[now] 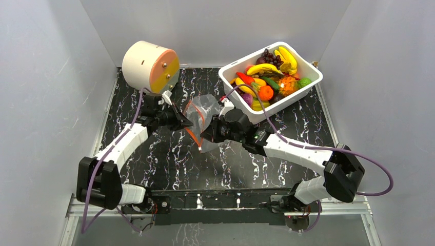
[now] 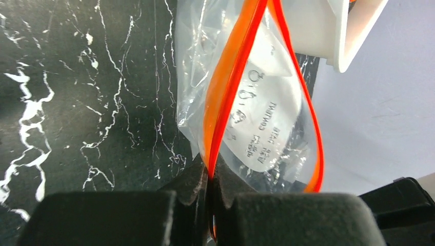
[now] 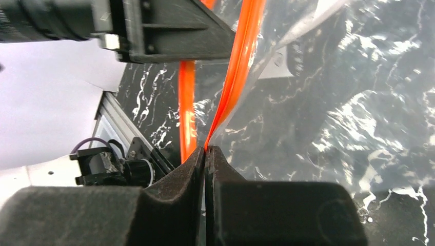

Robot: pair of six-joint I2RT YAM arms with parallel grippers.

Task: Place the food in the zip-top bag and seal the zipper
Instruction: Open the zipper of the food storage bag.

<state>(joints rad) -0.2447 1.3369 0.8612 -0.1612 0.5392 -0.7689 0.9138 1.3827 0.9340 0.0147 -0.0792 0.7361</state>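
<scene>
The clear zip-top bag [image 1: 202,110] hangs between my two grippers above the middle of the black marble table. My left gripper [image 1: 180,119] is shut on one side of its orange-red zipper [image 2: 225,97]. My right gripper [image 1: 209,134] is shut on the other side of the zipper [image 3: 241,66]. In the left wrist view the two zipper strips bow apart, so the mouth is open. The bag [image 2: 267,123] looks empty apart from a white printed label. The food [image 1: 269,77], with bananas, grapes, a carrot and green pieces, lies in the white tub [image 1: 313,69] at the back right.
A round cream and peach drum [image 1: 150,66] stands at the back left, close behind my left gripper. Grey walls close in the table on three sides. The white tub's corner [image 2: 354,36] shows just beyond the bag in the left wrist view.
</scene>
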